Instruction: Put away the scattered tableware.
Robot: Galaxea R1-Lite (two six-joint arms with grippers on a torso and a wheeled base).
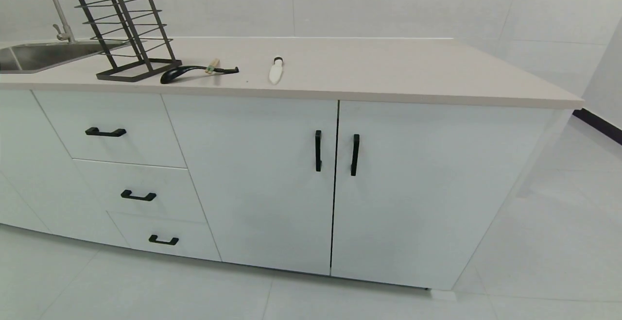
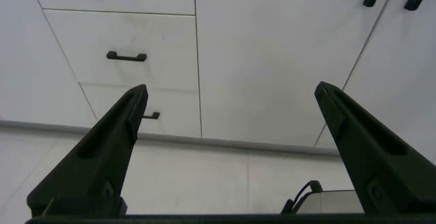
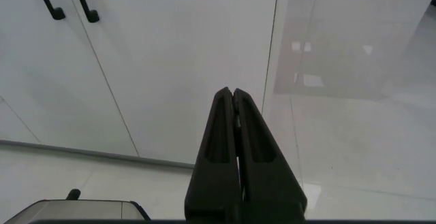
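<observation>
No readable text, labels, numbers or signs anywhere (cabinets and counter included).

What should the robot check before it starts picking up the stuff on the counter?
1. Left gripper open and empty: ok.
2. Right gripper open: not ok, it is shut with nothing in it.
3. Black spoon lying free on the countertop: ok.
4. White utensil apart from the spoon: ok.
5. Top drawer open for tableware: not ok, it is shut.
6. Small piece by the spoon's handle identified: cannot tell.
</observation>
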